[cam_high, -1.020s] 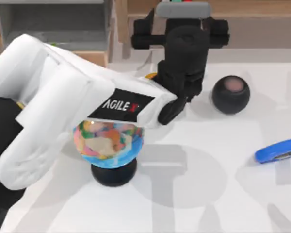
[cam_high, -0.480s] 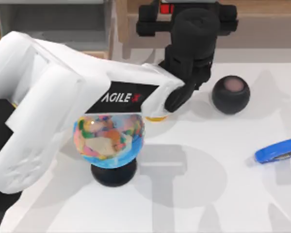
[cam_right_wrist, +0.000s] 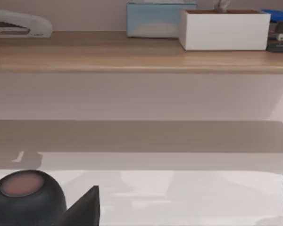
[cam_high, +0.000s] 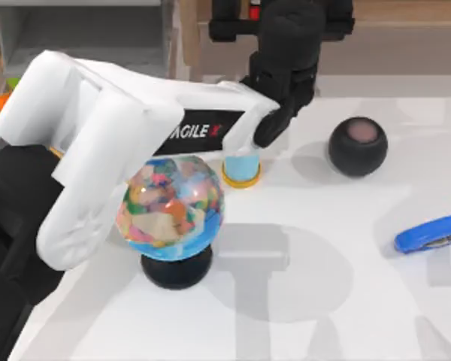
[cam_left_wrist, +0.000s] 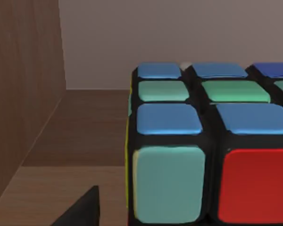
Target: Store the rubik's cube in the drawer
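The left arm reaches from the top view's left side across the table (cam_high: 323, 301) to its far edge, passing above a colourful globe (cam_high: 171, 209) on a black stand. The left gripper (cam_high: 282, 16) is at that far edge, over the brown wooden furniture.

A sliver of red from the rubik's cube (cam_high: 254, 11) shows beside the gripper in the top view. In the left wrist view the rubik's cube (cam_left_wrist: 198, 141) sits very close to the camera. It has glossy rounded tiles in a thick black grid: blue and pale green rows on the upper face, then a pale green and a red tile nearer the camera. A thin yellow strip runs down its side face. A brown wooden wall stands beside it and a wooden floor lies beyond it, with a plain pale wall at the back. I cannot tell whether the jaws clasp the cube, or whether it rests on the wood.

On the table, a small blue cylinder on a yellow base (cam_high: 241, 167) stands just beyond the globe. A black ball (cam_high: 358, 145) lies further right, and a blue stapler (cam_high: 431, 233) lies near the right edge.

The right arm is parked, and its wrist view looks past the ball towards a wooden shelf (cam_right_wrist: 132, 59). I cannot tell how its jaws stand.
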Action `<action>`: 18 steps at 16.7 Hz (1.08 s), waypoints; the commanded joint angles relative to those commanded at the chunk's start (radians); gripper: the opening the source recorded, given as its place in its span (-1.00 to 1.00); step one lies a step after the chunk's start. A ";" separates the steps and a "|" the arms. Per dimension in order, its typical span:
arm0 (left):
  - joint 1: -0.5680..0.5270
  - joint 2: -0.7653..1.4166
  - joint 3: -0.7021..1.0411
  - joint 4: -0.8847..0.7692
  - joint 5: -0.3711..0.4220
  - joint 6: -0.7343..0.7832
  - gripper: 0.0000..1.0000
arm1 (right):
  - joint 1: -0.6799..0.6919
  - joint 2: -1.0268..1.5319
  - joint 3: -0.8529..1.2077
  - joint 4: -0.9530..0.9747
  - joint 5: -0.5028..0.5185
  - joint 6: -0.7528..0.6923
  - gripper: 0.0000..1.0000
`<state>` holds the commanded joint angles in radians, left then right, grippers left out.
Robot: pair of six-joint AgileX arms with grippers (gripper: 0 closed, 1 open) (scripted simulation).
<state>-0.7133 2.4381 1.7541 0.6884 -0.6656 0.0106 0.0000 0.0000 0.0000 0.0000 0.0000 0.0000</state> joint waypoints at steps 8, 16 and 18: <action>0.007 0.014 0.005 0.012 0.008 0.002 0.55 | 0.000 0.000 0.000 0.000 0.000 0.000 1.00; 0.007 0.014 0.005 0.012 0.008 0.002 -0.66 | 0.000 0.000 0.000 0.000 0.000 0.000 1.00; 0.007 0.014 0.005 0.012 0.008 0.002 -0.96 | 0.000 0.000 0.000 0.000 0.000 0.000 1.00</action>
<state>-0.7059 2.4517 1.7589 0.7007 -0.6576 0.0126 0.0000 0.0000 0.0000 0.0000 0.0000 0.0000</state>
